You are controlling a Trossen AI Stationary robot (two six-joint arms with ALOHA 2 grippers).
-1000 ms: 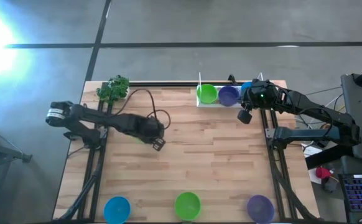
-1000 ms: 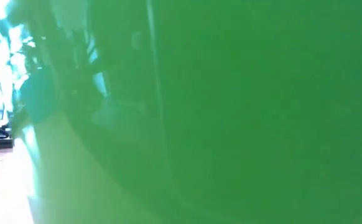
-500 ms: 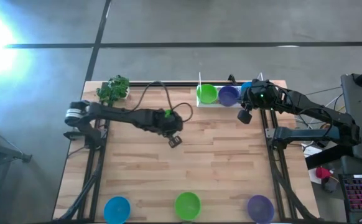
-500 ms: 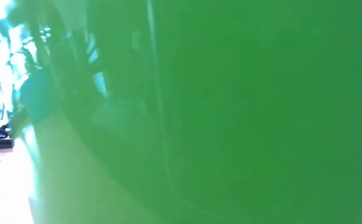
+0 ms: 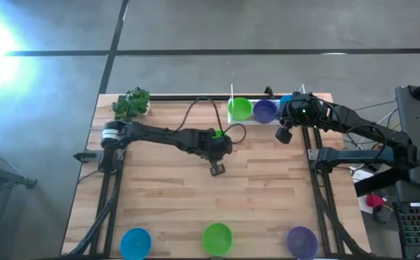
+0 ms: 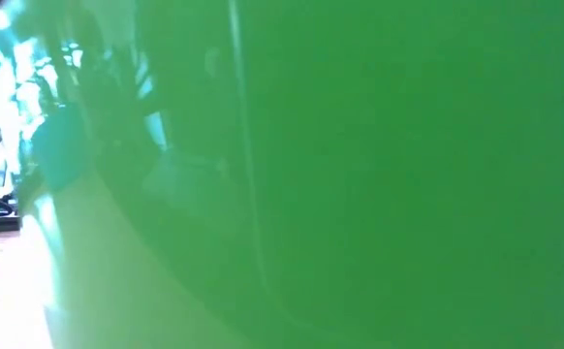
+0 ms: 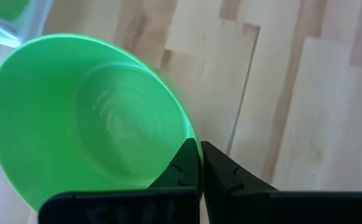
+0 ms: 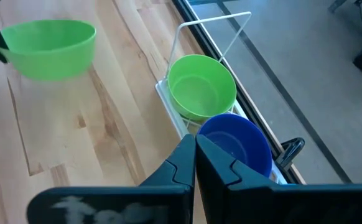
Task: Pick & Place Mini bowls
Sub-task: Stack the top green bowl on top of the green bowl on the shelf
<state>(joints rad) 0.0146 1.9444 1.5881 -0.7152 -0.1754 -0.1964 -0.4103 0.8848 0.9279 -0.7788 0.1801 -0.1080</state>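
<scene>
In the left wrist view my left gripper (image 7: 199, 146) is shut on a bright green mini bowl (image 7: 94, 118). The right wrist view shows the same bowl (image 8: 47, 40) over the boards, left of the white wire rack (image 8: 212, 31). In the high view my left gripper (image 5: 217, 170) is over the table's middle, and a green patch of the bowl shows there. A green bowl (image 5: 239, 108), a purple one (image 5: 265, 110) and a blue one (image 5: 286, 101) sit in the rack. My right gripper (image 5: 283, 135) is shut on nothing beside the rack. My left gripper pinches the green bowl's rim (image 7: 184, 134) between its two fingers, one finger on the inner side and one on the outer. The fingers slant down onto the rim from the table's left. The bowl sits beside them with its opening up and seems clear of the table.
A blue bowl (image 5: 136, 242), a green bowl (image 5: 218, 238) and a purple bowl (image 5: 302, 242) stand along the near edge. That green bowl (image 6: 360, 174) fills the low view. A leafy toy plant (image 5: 130, 103) stands at the far left corner. Bare boards lie between.
My left gripper has travelled across the table's middle toward the right edge and the rack, and the arm has stretched out. The gripper has rolled about its own axis on the way. It stays shut.
</scene>
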